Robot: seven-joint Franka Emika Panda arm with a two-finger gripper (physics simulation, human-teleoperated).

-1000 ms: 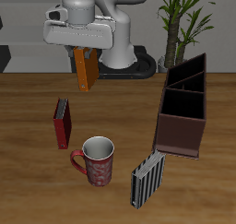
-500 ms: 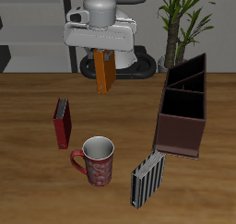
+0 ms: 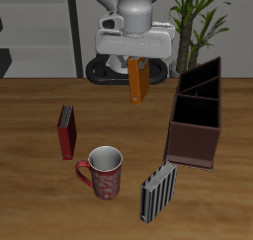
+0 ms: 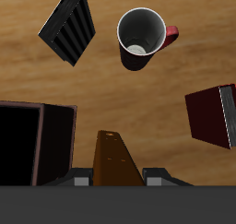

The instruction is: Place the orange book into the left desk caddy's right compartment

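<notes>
The orange book [image 3: 138, 82] hangs upright in the air, a little above the middle of the exterior frame, with the gripper [image 3: 138, 61] pinching its top edge. In the wrist view the orange book [image 4: 116, 161] runs down from the claw, so the hold looks firm. The left desk caddy [image 3: 196, 116] stands to the right of the frame's centre, near the book but apart from it, open at the top, its dividers showing.

I judge the carrying step is in hand. To do it well, keep the book vertical and high enough to pass over the caddy's wall — then line its thin edge along the right compartment before lowering. The red mug [image 3: 102, 171], the dark red book [image 3: 66, 131] and the striped book [image 3: 157, 192] lie lower in the frame, out of the path.
</notes>
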